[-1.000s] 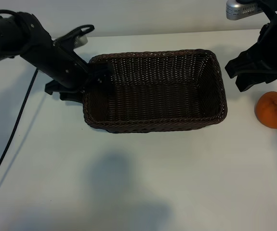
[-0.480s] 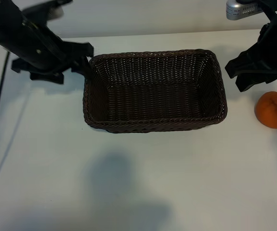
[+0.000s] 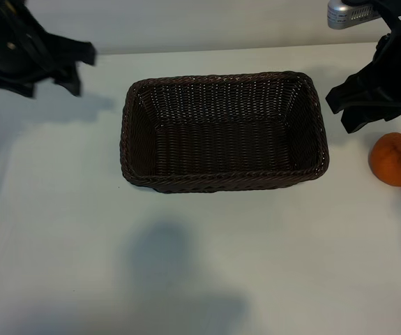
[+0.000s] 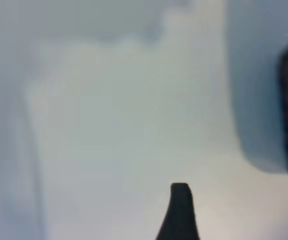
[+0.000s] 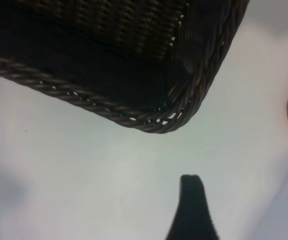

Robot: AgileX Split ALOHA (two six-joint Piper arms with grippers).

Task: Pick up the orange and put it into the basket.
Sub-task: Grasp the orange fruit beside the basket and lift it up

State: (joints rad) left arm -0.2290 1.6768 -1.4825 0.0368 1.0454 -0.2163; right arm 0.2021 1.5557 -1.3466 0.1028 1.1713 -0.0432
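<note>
The orange (image 3: 396,159) sits on the white table (image 3: 200,265) just right of the basket (image 3: 224,183); the right end effector (image 3: 372,106) hangs open and empty behind it; the left end effector (image 3: 38,64), holding nothing, hovers left of the basket, its spread unclear.

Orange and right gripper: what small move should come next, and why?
Probably shift the right gripper sideways and down over the orange. The orange sits on the table right of the basket, which holds nothing, and the gripper holds nothing, hovering between them.

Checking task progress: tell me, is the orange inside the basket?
No, the orange sits on the table, right of the basket.
</note>
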